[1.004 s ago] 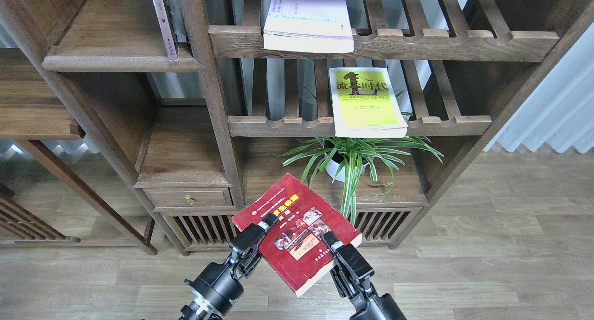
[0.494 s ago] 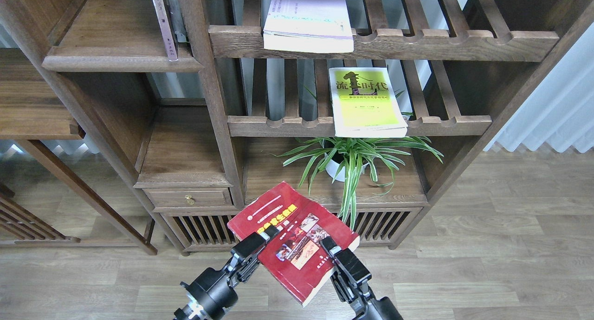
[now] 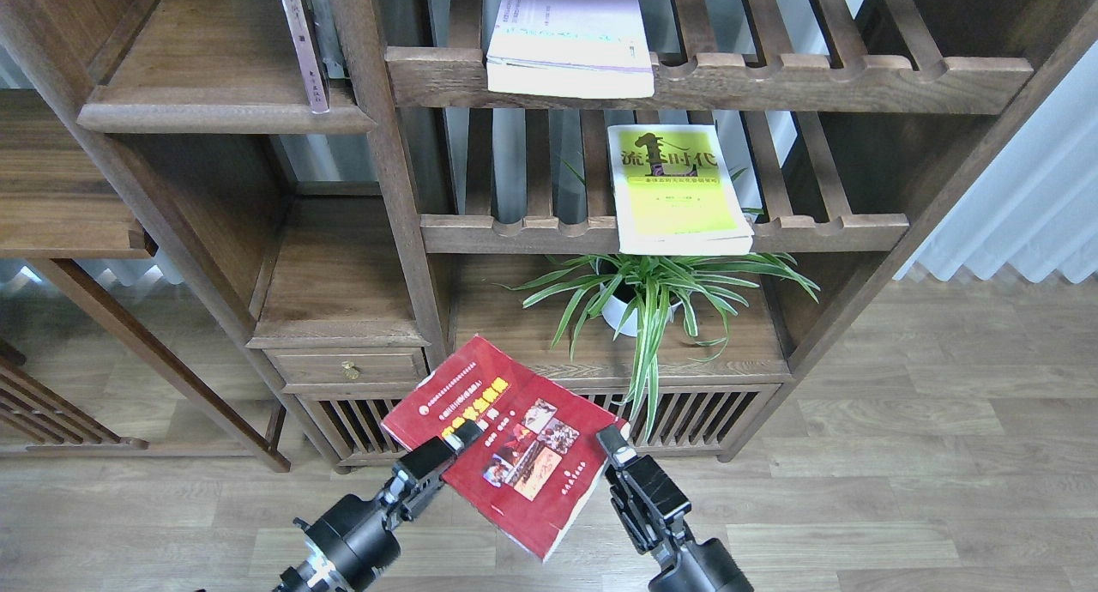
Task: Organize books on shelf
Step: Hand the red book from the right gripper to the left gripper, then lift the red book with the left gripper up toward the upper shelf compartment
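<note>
Step in hand, as I read it: carrying the dark red book (image 3: 506,442) toward the shelf (image 3: 227,103), not yet placed.

- Bookcase (image 3: 395,163) filled most of the view, with pale wood floor (image 3: 901,455) below and white curtain (image 3: 1029,197) at right.
- Shelf was upper left, a solid plank with only a thin book (image 3: 302,39) leaning upright at its right end, so lots of bare wood.
- White book (image 3: 566,34) lay flat on the top slatted rack (image 3: 772,77). Yellow-green book (image 3: 678,189) lay flat on the rack below. Potted plant (image 3: 643,305) sat under that.
- Red book was low centre, cover up, tilted, in front of the cabinet base and clear of any surface.
- Left claw (image 3: 450,448) gripped its left edge and right claw (image 3: 611,446) had let go of its right edge. Book was held by the left claw alone. Couldn't tell either claw's own finger gap.

Next move probably calls for moving the right claw clear with the left claw's grip held firm, since a slip drops it.
</note>
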`<state>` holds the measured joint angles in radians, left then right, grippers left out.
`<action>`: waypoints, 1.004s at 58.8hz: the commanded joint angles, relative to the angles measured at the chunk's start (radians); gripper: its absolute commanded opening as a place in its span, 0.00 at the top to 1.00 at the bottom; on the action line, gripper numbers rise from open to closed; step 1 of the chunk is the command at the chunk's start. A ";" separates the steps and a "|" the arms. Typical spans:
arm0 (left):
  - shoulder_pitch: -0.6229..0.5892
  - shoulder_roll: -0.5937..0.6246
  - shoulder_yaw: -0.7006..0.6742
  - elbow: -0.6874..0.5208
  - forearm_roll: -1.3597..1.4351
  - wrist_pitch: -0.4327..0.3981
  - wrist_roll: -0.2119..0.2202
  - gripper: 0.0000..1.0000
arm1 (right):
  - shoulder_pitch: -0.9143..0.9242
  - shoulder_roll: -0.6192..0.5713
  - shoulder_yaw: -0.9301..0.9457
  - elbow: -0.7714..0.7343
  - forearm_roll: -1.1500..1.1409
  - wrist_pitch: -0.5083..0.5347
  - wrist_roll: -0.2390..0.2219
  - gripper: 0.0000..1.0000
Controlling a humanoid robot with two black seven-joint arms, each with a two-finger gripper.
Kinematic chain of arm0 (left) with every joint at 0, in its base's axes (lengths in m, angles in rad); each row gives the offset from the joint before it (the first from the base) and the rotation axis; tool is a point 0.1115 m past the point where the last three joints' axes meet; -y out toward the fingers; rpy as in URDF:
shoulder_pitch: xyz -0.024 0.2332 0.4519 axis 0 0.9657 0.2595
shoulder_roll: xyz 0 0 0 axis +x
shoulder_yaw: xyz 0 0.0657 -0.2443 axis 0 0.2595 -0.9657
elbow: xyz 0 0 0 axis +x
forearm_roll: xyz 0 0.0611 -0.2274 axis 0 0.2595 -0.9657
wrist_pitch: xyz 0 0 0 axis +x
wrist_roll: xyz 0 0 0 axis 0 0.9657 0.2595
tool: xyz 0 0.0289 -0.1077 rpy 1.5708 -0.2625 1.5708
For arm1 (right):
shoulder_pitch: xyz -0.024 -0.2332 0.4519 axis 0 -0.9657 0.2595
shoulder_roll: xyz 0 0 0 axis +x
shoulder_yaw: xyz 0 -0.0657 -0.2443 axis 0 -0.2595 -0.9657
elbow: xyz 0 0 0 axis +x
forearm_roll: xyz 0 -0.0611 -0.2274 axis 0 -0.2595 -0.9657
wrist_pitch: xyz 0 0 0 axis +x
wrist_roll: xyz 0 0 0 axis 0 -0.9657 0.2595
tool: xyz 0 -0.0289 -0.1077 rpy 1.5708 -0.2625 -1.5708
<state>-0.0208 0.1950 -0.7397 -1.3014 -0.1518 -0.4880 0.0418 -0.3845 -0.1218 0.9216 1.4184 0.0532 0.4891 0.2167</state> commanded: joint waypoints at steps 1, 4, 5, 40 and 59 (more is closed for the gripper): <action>0.027 0.000 -0.021 -0.006 0.034 -0.001 0.001 0.94 | 0.003 -0.004 0.029 -0.041 0.004 0.000 0.001 0.02; 0.039 0.003 -0.056 -0.010 0.092 -0.001 0.001 0.94 | 0.016 -0.006 0.065 -0.088 0.005 0.000 0.001 0.02; 0.042 0.004 -0.064 -0.012 0.106 -0.001 0.004 0.94 | 0.019 -0.004 0.069 -0.096 0.005 0.000 0.001 0.02; 0.211 0.032 -0.449 -0.081 0.469 -0.001 0.108 0.94 | 0.130 -0.004 0.155 -0.260 0.007 0.000 0.000 0.01; 0.213 0.026 -0.658 -0.084 0.489 -0.001 0.297 0.95 | 0.179 0.011 0.154 -0.312 0.008 0.000 0.000 0.01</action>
<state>0.1875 0.2242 -1.3383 -1.3840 0.3369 -0.4889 0.2610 -0.2175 -0.1139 1.0760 1.1217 0.0598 0.4886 0.2163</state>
